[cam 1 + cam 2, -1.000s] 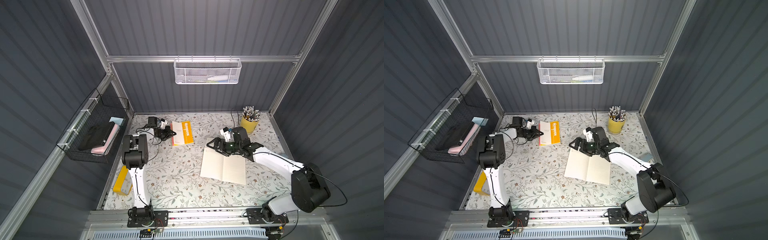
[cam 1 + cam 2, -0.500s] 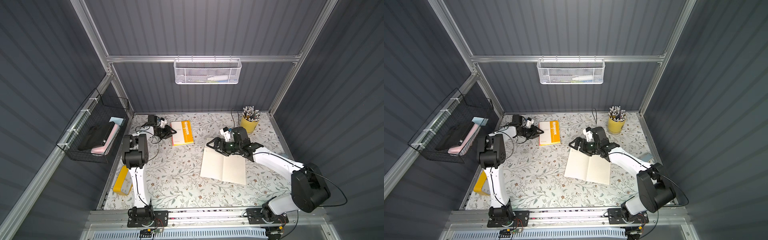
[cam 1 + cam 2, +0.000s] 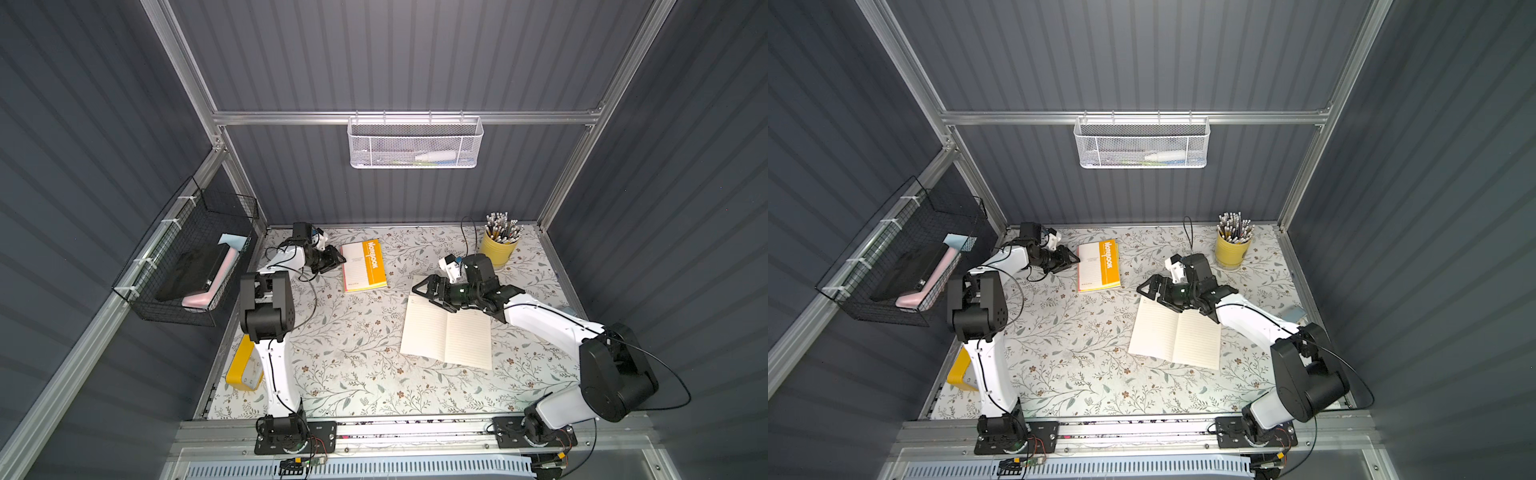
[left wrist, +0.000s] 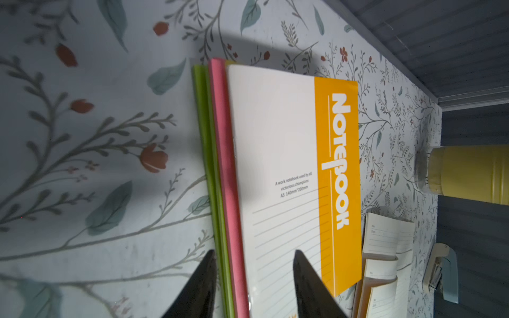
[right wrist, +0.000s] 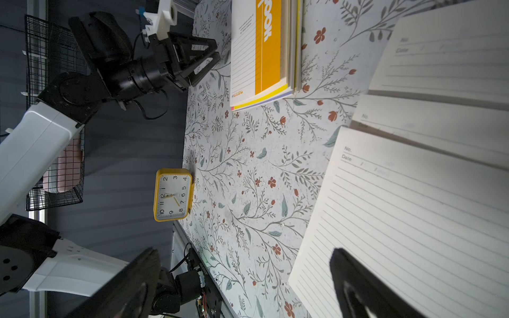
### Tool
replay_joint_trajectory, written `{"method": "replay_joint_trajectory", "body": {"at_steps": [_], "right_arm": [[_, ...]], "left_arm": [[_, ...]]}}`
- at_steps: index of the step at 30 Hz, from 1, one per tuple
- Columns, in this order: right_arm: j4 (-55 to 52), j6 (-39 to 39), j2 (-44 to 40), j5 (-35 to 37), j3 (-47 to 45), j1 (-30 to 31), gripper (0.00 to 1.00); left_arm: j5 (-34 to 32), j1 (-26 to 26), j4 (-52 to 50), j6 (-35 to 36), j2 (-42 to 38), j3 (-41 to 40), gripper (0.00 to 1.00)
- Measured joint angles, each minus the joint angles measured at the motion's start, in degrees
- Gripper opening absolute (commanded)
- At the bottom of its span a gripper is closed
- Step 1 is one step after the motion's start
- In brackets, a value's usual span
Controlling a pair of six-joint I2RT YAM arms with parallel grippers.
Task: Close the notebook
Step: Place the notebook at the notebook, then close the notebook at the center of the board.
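An open notebook is being shown lying flat on a floral-patterned table, on the right arm's side. Both cream pages are facing up and the fold is running down the middle. The pages are being seen as ruled, with small "No." and "Date" headings and no handwriting that can be made out. In the right wrist view a few leaves are being shown fanned at one edge, so the pages are judged to be loose and easily lifted.

The right gripper is being held well above the far corner of the page nearer the left arm, with its jaws spread wide and nothing being gripped. This placement is judged to be for catching the outer page edge, so that one half can be swung over the fold onto the other. The closing is not yet begun.

The left gripper is being held well apart from the open notebook, just beside a stack of closed notebooks with an orange-banded cover at the back of the table. Its jaws are being shown moderately parted, with the stack's edge appearing between the fingertips in the left wrist view, and no clamping is being seen. A yellow pencil cup is being shown standing just behind the right gripper, near enough to be minded during the swing.
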Motion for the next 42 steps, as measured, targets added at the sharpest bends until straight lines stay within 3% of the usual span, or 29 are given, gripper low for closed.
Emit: {"method": "replay_joint_trajectory", "body": {"at_steps": [10, 17, 26, 35, 42], "right_arm": [[-0.04, -0.74, -0.02, 0.02, -2.4, -0.04, 0.99], [-0.81, -2.03, -3.85, 0.22, -8.76, -3.41, 0.99], [-4.74, -3.96, -12.87, 2.73, -17.2, -12.59, 0.99], [-6.67, -4.09, -13.81, 4.0, -24.22, -16.44, 0.99], [-7.48, -4.07, -13.92, 5.44, -25.83, -17.73, 0.99]], "left_arm": [[0.5, -2.01, 6.03, -1.99, -18.12, -16.37, 0.45], [3.48, -10.97, 8.57, -4.61, -25.99, -29.55, 0.45], [4.42, -21.33, 17.27, -15.04, -37.05, -46.77, 0.46], [0.7, -32.09, 26.67, -24.79, -40.3, -57.75, 0.47], [-0.59, -34.4, 32.04, -28.28, -38.42, -60.57, 0.47]]}}
